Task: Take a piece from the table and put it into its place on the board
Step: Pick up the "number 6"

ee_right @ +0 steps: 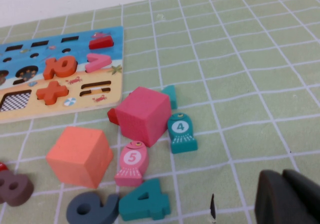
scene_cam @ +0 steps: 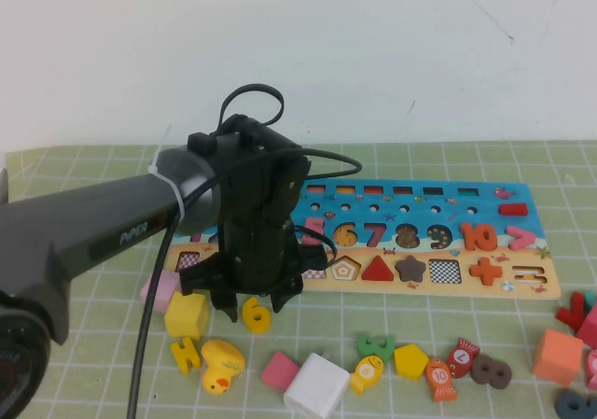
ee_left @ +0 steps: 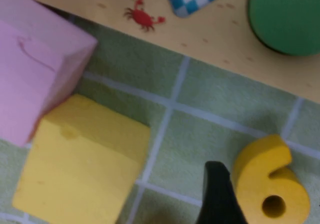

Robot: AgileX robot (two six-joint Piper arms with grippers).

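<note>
We see the left arm (scene_cam: pixel 140 223) hiding the board's (scene_cam: pixel 522 284) left end. The pink cube (ee_left: pixel 35 69) is cut off by the frame edge, and only part of the right gripper (ee_right: pixel 287 196) shows.

Green gridded surface (scene_cam: pixel 84 162) carrying the puzzle board (scene_cam: pixel 536 284) and loose pieces

Just before the board's near edge lie a pink cube (scene_cam: pixel 159 290), a yellow cube (scene_cam: pixel 186 314) touching it, and the yellow 6 (scene_cam: pixel 256 314); nearer still are a yellow H-like piece (scene_cam: pixel 185 354), a duck (scene_cam: pixel 222 366), a white cube (scene_cam: pixel 316 386) and numbered fish (scene_cam: pixel 367 374). Off the board's right end sit an orange cube (scene_cam: pixel 558 356) and a red cube (ee_right: pixel 142 115).
</note>
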